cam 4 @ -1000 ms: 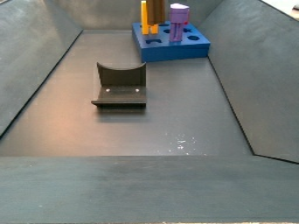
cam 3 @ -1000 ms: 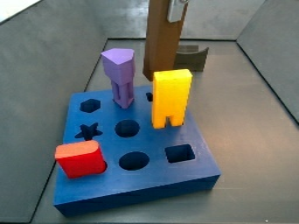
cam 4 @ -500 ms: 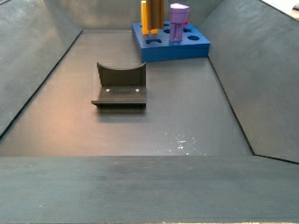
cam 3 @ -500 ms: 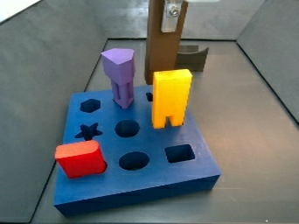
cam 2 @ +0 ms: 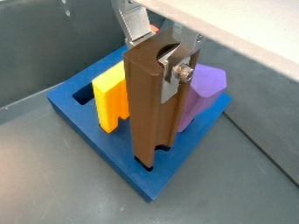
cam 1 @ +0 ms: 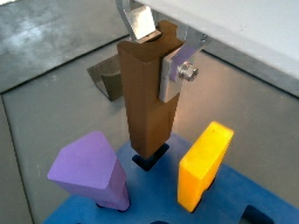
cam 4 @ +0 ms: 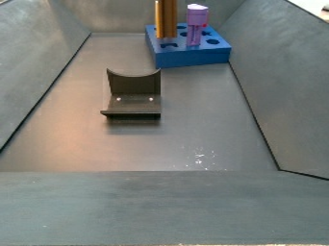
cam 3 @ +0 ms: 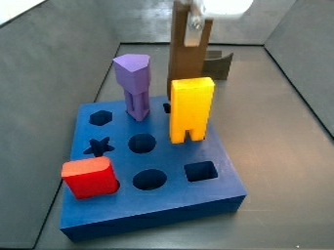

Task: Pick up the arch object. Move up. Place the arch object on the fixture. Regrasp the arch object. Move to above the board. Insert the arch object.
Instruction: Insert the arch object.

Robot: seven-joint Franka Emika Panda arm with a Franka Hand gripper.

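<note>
The arch object (cam 1: 147, 96) is a tall slim brown block standing upright in my gripper (cam 1: 160, 48), which is shut on its scooped upper end. Its lower end sits at a dark hole in the blue board (cam 1: 239, 214), between the purple post (cam 1: 91, 171) and the yellow block (cam 1: 205, 166). The other wrist view shows the arch object (cam 2: 149, 105) and gripper (cam 2: 156, 45) the same way over the board (cam 2: 117, 153). In both side views the arch object (cam 3: 183, 59) (cam 4: 160, 12) rises at the board's (cam 3: 156, 190) (cam 4: 193, 53) edge nearest the fixture. The fixture (cam 4: 131, 94) stands apart, bare.
A red block (cam 3: 89, 178) sits in the board's near left corner. Star, hexagon, round and square holes (cam 3: 198, 172) lie open in its top. Grey sloping walls (cam 4: 45, 86) enclose the floor. The fixture (cam 3: 216, 63) shows just behind the board.
The gripper has come down a little with the arch object, lowering its bottom end toward the hole at the board's back. Nothing else has moved.
</note>
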